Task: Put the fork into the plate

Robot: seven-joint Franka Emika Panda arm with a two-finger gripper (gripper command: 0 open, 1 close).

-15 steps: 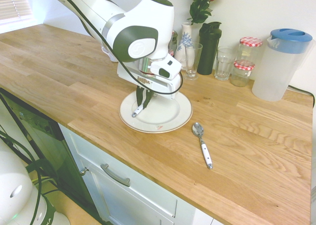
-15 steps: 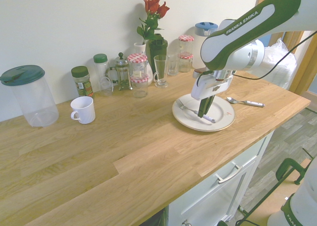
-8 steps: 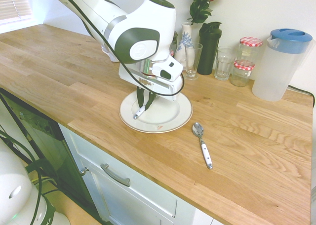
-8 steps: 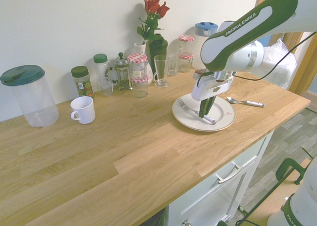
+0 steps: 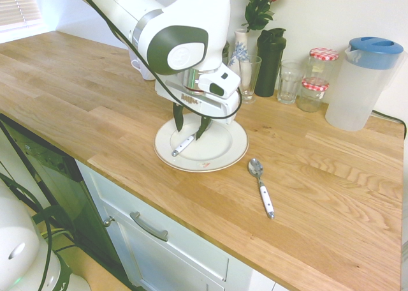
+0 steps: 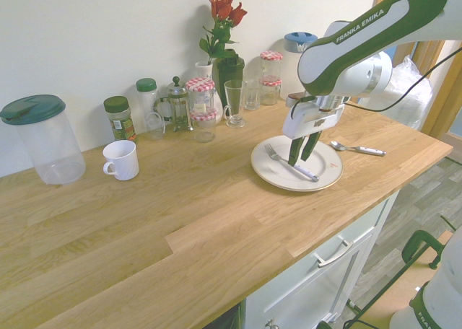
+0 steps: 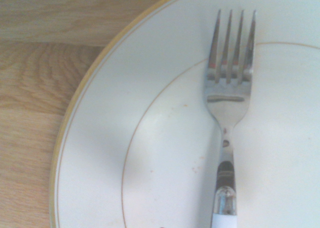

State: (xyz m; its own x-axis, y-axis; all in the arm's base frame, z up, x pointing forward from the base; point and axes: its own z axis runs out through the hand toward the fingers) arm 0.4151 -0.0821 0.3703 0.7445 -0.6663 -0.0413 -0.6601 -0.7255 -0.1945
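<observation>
I'm looking at a long wooden worktop (image 6: 144, 221) along a pale wall, with white cabinet fronts (image 5: 172, 240) below its front edge, and I take the plate (image 6: 328, 176) as my landmark, reading the second exterior view from left to right. Far left of the plate, near the wall, stands a clear jug (image 6: 42, 140) with a dark green lid; next comes a white mug (image 6: 121, 160), well apart from the plate. Behind the mug and further along the wall I see a green-lidded jar (image 6: 120, 117), a small cafetière (image 6: 177, 105), jars with red-checked lids (image 6: 202, 109), a vase with red roses (image 6: 219, 26), a dark bottle (image 6: 231, 68) and a tall glass (image 6: 234, 102), all well behind the plate. The plate itself sits near the front edge of the worktop. The fork (image 6: 290, 164) lies flat in the plate, tines toward the wall side, white handle toward the front rim; in the wrist view the fork (image 7: 227, 103) rests across the plate's inner ring. My gripper (image 6: 302, 153) hangs just above the fork's handle, pointing nearly straight down, its fingers (image 6: 294, 150) apart and clear of the fork. Just right of the plate a spoon (image 6: 357, 149) lies on the wood. Behind that, by the wall, is a blue-lidded jug (image 6: 297, 44).
</observation>
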